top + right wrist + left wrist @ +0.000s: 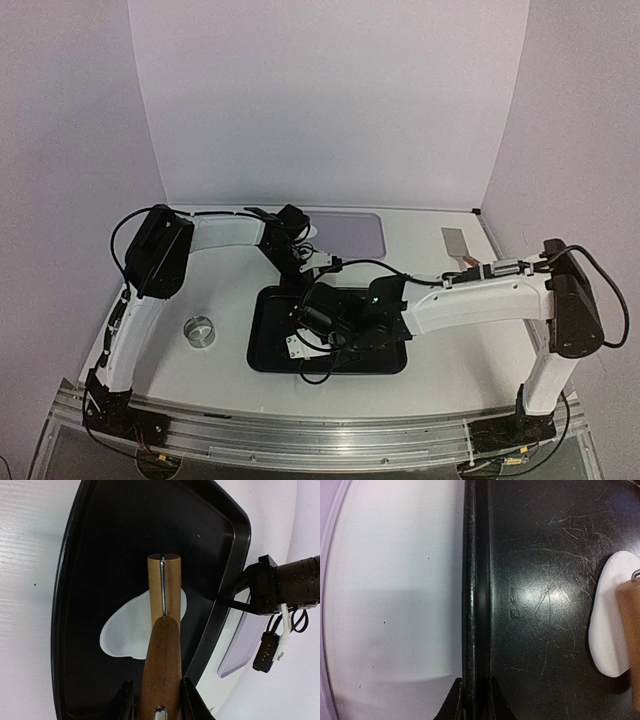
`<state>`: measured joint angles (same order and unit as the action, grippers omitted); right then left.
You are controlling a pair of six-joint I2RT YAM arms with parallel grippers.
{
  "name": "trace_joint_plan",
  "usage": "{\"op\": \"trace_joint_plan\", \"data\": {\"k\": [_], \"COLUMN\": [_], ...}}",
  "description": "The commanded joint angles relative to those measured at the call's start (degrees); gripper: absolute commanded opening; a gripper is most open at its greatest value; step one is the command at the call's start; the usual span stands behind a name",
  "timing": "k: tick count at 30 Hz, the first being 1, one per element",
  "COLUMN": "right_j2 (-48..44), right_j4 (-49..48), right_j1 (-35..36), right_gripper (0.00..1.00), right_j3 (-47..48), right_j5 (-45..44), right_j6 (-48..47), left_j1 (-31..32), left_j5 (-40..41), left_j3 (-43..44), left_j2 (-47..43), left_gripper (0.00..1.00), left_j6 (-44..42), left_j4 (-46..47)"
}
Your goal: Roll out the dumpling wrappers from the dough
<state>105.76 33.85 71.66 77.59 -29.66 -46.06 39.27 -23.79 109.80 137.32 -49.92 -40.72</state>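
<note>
The left gripper (475, 701) pinches the rim of the black tray (472, 580), while the right gripper (158, 696) clamps the handle of a wooden rolling pin (171, 585) resting on the flattened white dough (125, 632) inside that tray.

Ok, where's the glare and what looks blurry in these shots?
Left wrist: glare patch on the scratched tray, soft shadow across the table, roller blurred at the edge. Right wrist: near roller handle soft, dough evenly lit. Top: flat, even light.
</note>
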Motion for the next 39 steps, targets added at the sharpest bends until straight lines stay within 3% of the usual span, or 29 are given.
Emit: {"op": "trace_joint_plan", "data": {"k": [1,10,19,29,36,39], "right_j2": [3.2,9.1,-3.0,10.0,-2.5,-3.1], "right_j4": [-2.5,-2.5,4.7,-0.7,5.1,5.6], "right_j1": [-0.7,-1.3,1.5,-2.5,2.0,2.1], "right_gripper": [0.0,0.0,0.0,0.0,0.0,0.0], "right_j3": [-5.7,-5.2,-15.0,-6.1,-19.4,-20.6], "right_j5": [2.9,1.8,2.9,3.1,2.4,2.8], "right_j6": [-3.4,-4.5,-2.7,-5.1,-0.2,-0.7], "left_j1": [-0.1,-0.2,-0.7,-0.4,-0.5,-0.5], "left_j5": [6.8,6.6,6.6,6.4,7.4,7.6], "left_j3": [-1.4,-0.8,-0.8,-1.3,-1.2,-1.0], "left_j2": [1.8,1.9,1.7,1.9,2.3,2.3], "left_gripper": [0.0,0.0,0.0,0.0,0.0,0.0], "left_j6": [-1.3,-1.4,-1.6,-2.1,-2.8,-3.0], "left_j4": [1.3,0.8,0.6,0.6,0.8,0.7]}}
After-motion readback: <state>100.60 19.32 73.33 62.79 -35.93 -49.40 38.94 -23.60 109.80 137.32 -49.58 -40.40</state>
